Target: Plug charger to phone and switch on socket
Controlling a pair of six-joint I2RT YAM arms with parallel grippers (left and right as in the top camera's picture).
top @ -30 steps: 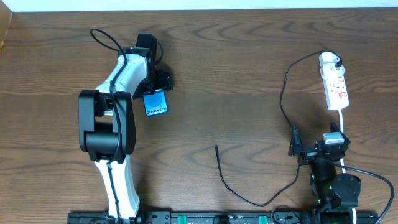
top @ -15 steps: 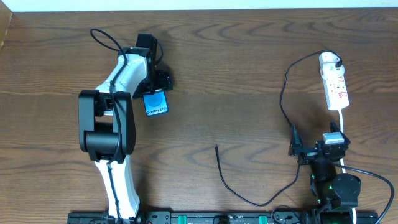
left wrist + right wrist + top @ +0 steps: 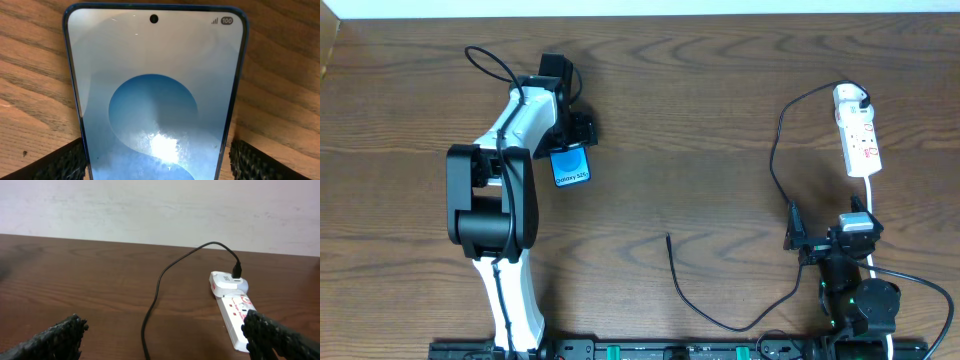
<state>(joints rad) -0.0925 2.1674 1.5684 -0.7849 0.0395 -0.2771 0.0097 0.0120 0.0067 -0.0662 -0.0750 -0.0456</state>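
The phone (image 3: pixel 572 170) is on the left half of the brown wooden surface (image 3: pixel 700 120), with its lit blue screen facing up. The left hand (image 3: pixel 572 148) reaches over it from the far side. In the left wrist view its two dark ribbed fingers (image 3: pixel 60 162) are spread wide and sit against the phone's two long edges, so the hand clasps the phone across its width. The screen shows a pale background with a darker blue circle, a camera hole at the top and a small battery mark in the corner. Whether the phone is raised off the wood cannot be told.

The socket (image 3: pixel 857 132), a narrow white power strip with red markings, lies at the far right, well apart from the phone. A black plug (image 3: pixel 861 99) sits in its far end and a white cord (image 3: pixel 870 195) leaves its near end. From the plug, the charger (image 3: pixel 772 152) curves left, runs toward the near edge and loops back. Its plug tip (image 3: pixel 668 238) lies free on the wood near the middle of the surface.

The right hand (image 3: pixel 167 330) is just on the near side of the socket and faces it. Its fingers (image 3: pixel 55 335) are spread to their widest and hold nothing.
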